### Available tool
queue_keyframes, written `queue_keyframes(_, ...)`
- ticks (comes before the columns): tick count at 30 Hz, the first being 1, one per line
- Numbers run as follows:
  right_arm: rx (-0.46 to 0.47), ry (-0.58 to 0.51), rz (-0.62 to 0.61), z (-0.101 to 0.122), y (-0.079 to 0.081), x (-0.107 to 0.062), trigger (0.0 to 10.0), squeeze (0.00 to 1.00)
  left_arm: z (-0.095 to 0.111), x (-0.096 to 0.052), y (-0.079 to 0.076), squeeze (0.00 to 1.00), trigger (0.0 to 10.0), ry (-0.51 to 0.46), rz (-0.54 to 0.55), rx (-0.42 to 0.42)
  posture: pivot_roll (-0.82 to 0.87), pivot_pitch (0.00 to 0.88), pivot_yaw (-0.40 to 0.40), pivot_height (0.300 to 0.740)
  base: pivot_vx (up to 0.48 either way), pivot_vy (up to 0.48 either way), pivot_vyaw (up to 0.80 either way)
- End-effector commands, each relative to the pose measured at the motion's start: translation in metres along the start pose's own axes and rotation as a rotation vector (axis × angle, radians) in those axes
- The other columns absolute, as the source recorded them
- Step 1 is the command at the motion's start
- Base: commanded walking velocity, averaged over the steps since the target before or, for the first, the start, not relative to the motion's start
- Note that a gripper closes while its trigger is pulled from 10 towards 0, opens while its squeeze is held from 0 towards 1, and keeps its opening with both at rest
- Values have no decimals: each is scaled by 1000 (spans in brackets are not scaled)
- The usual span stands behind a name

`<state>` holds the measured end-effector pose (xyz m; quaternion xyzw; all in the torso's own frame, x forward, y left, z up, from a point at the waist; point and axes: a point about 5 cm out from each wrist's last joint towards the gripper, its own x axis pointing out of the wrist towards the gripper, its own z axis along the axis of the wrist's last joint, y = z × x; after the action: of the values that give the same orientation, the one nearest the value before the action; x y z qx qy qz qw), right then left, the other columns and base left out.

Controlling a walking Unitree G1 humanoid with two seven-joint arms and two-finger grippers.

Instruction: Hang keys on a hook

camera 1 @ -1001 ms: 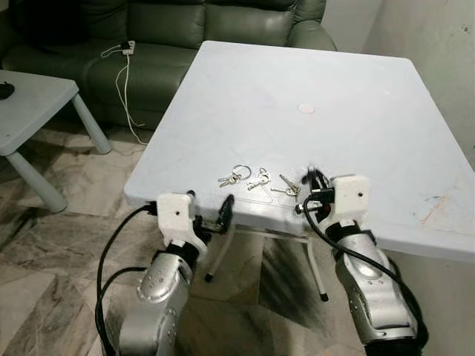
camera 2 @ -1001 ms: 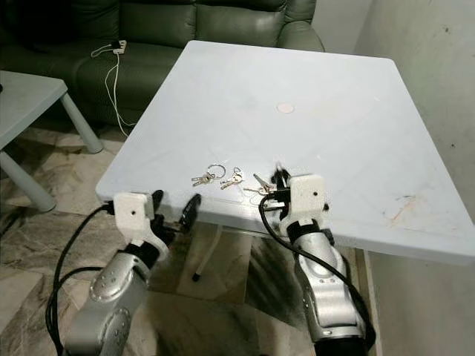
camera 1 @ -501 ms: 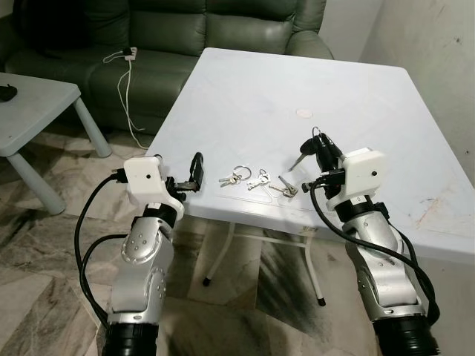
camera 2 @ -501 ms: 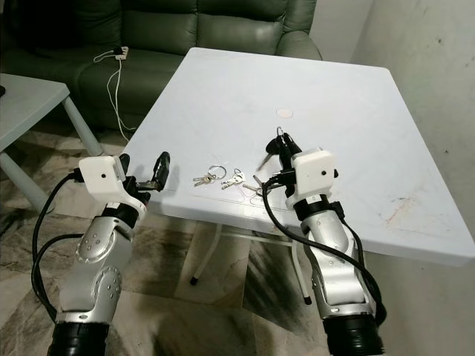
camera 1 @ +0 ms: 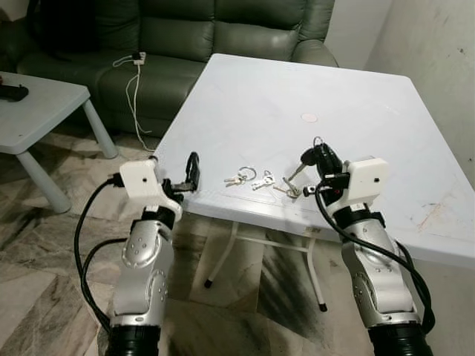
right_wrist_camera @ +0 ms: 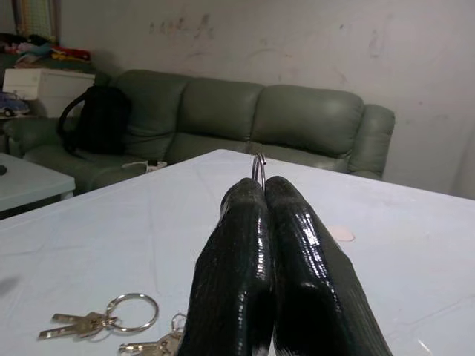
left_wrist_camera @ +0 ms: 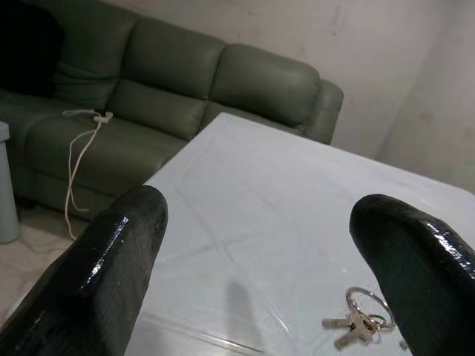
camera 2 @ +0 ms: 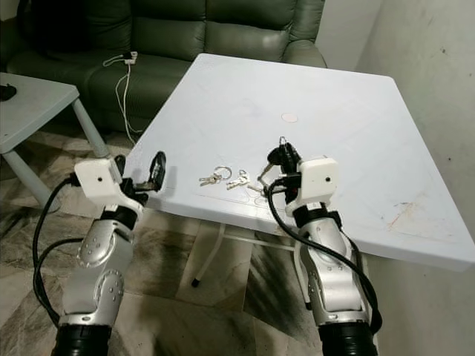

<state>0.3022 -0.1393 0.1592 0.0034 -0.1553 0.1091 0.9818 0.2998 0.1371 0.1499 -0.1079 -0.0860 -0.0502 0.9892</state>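
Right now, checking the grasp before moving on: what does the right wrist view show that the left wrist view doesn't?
Right wrist view: the right gripper shut on a key ring, a black backpack, a round mark on the white table. Left wrist view: the left gripper, open, and a strip of floor. Both: the green sofa, that table and a key bunch lying on it.

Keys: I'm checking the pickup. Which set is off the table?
The rightmost set, its ring pinched in the shut right gripper; the other three sets lie flat.
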Motion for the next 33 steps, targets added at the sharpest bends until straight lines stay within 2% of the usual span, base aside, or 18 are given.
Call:
queue_keyframes(1,15,25,-13,-3,-3,-3,10000,0,-3,0,-2,0,10000,1,-1,-7,21,0,-80,740,0,0,0)
queue_keyframes(12,20,44,-11,-6,-2,-1,10000,0,-2,6,-1,0,10000,-9,3,-45,17,0,-75,740,0,0,0)
queue_keyframes(33,11,89,-5,-13,-1,-3,10000,0,-4,5,2,0,10000,0,10,-62,18,0,-78,740,0,411,0)
